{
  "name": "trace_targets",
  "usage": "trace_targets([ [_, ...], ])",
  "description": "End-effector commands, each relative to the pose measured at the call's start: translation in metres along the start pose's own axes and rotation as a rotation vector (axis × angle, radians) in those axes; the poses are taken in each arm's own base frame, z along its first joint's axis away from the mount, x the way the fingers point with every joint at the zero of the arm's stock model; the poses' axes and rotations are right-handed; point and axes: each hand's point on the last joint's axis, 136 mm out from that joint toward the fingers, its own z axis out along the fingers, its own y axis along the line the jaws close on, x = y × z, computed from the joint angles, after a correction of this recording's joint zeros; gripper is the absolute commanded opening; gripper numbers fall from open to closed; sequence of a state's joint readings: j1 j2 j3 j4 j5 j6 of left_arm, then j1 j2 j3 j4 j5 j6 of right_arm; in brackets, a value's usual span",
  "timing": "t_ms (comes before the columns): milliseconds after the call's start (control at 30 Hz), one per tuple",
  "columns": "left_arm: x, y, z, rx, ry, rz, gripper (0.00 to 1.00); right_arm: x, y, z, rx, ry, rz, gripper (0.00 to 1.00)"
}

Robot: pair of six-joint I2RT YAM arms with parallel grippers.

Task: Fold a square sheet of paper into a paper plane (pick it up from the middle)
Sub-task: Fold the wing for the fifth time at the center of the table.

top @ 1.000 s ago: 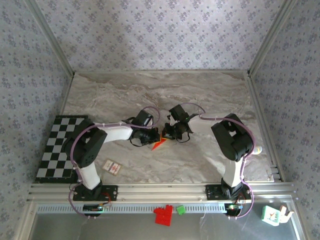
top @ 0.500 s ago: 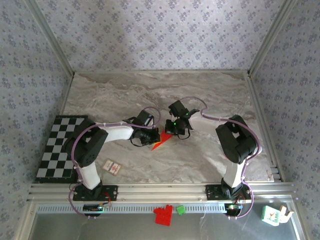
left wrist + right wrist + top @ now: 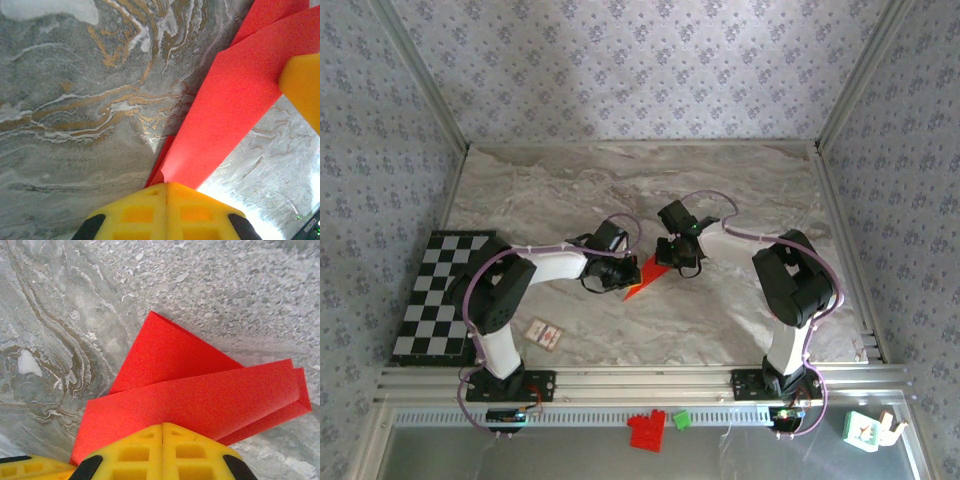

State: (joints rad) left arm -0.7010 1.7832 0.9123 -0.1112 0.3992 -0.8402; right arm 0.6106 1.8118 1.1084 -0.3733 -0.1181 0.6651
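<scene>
Left tool [image 3: 166, 186]: pads pressed together on a low corner of the red paper [image 3: 227, 105], which fans out toward the upper right of the wrist frame.
Right tool [image 3: 162, 426]: pinched flat on the same sheet at a long folded edge, with layers spreading above the pads.
Paper's place: middle of the top view, between both tools, low over the worktop [image 3: 620, 180]. We cannot tell if it touches.
Handling: we judge it very light, thin and limp in single flaps, and stiffer where layers stack. It may tear if the tools pull apart.
Where to hold: we would grip stacked folded edges near the centre crease.
Around: a small white card [image 3: 544, 333] and a checkered mat [image 3: 445, 295] lie at lower left, well apart. A red brick block [image 3: 646, 430] sits at the bottom edge.
In the way: mainly each tool crowds the other.
</scene>
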Motion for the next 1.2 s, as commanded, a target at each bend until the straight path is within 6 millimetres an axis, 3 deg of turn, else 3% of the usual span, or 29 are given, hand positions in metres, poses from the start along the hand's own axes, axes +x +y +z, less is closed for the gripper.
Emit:
trace_targets([
  [0, 0.026, 0.040, 0.013, -0.150, 0.083, -0.065, 0.00, 0.007, -0.017, 0.001, 0.044, 0.015, 0.032, 0.02],
  [367, 0.019, 0.027, 0.009, -0.116, 0.063, -0.049, 0.00, 0.027, -0.039, 0.013, 0.065, 0.066, 0.067, 0.02],
  [500, 0.003, -0.011, -0.004, 0.016, 0.009, 0.022, 0.03, 0.038, -0.043, 0.022, 0.027, 0.100, 0.049, 0.02],
  [600, -0.009, -0.040, -0.014, 0.112, -0.038, 0.076, 0.11, 0.042, -0.033, 0.025, -0.056, 0.114, -0.009, 0.02],
  [667, -0.015, -0.048, -0.016, 0.134, -0.055, 0.093, 0.13, 0.041, -0.025, 0.024, -0.104, 0.112, -0.036, 0.02],
  [900, -0.019, -0.047, 0.007, 0.130, -0.012, 0.067, 0.13, 0.035, -0.008, 0.022, -0.218, 0.102, -0.042, 0.02],
  [1167, -0.006, -0.022, 0.024, 0.021, 0.058, 0.033, 0.04, 0.016, 0.001, 0.004, -0.230, 0.049, -0.046, 0.05],
])
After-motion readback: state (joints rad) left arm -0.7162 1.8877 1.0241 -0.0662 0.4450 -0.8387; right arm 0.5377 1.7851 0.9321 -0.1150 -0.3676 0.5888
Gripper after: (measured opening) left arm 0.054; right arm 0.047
